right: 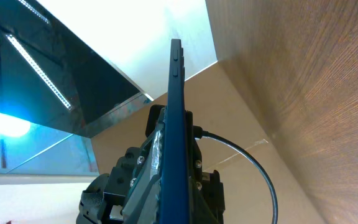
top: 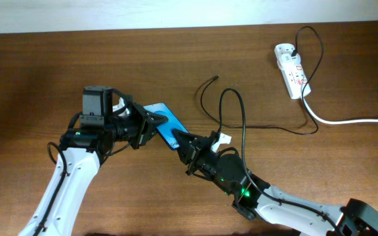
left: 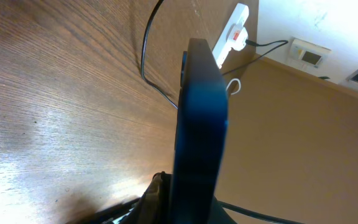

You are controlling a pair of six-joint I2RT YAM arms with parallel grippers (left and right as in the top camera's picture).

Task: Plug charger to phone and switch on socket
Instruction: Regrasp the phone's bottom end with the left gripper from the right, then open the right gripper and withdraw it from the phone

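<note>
Both grippers hold the phone [top: 165, 122] tilted between them over the middle of the table [top: 44, 65]: my left gripper [top: 151, 124] is clamped on one end, my right gripper [top: 184, 143] pinches the other. The charger [top: 230, 90] loops on the wood just beside them, tip unplugged, and the socket [top: 291, 69] lies well apart, far right

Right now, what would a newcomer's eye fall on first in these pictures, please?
The bright blue phone stands out at the middle of the table, gripped at once by the left gripper and the right gripper, whose arms meet there. Next comes the black charger, looping loose just right of them, its tip unplugged, and leading to the white socket at the far right.
</note>
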